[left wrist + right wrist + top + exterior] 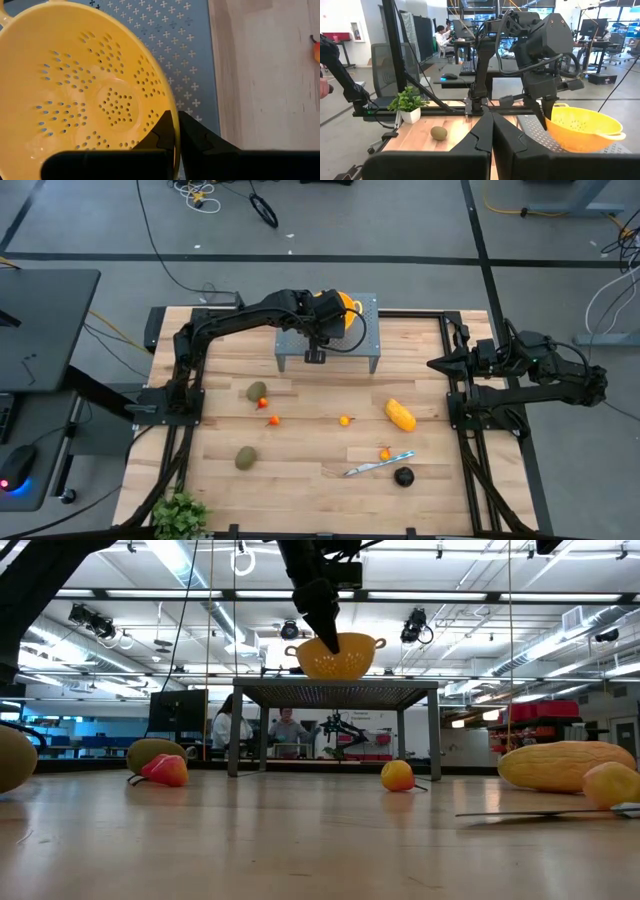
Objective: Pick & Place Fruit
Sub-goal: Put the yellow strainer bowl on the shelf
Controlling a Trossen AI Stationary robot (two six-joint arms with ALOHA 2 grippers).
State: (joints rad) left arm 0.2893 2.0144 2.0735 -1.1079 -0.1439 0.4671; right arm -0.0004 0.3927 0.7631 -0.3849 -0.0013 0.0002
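The yellow perforated bowl (75, 95) stands on a grey perforated stand (350, 355) at the table's far middle. My left gripper (176, 131) is shut on the bowl's rim. The fruit lies on the wooden table nearer the front: two olive-brown ovals (257, 391) (245, 458), a yellow-orange oblong (400, 415), a dark round one (403, 476) and tiny orange-red ones (273, 420) (345, 420) (385, 453). My right gripper (491, 120) waits shut and level at the table's right edge, holding nothing. My left gripper pinches the bowl's rim (170, 102) on its near-left side, one finger (162, 134) inside the bowl and one (196, 136) outside. The fingers slant down onto it from above. The bowl (335, 658) sits upright, its base at the stand's top.
A slim knife (378, 466) lies near the front right between a small orange fruit and the dark round one. A potted plant (180, 515) stands at the near left corner. People sit at desks in the room beyond the table.
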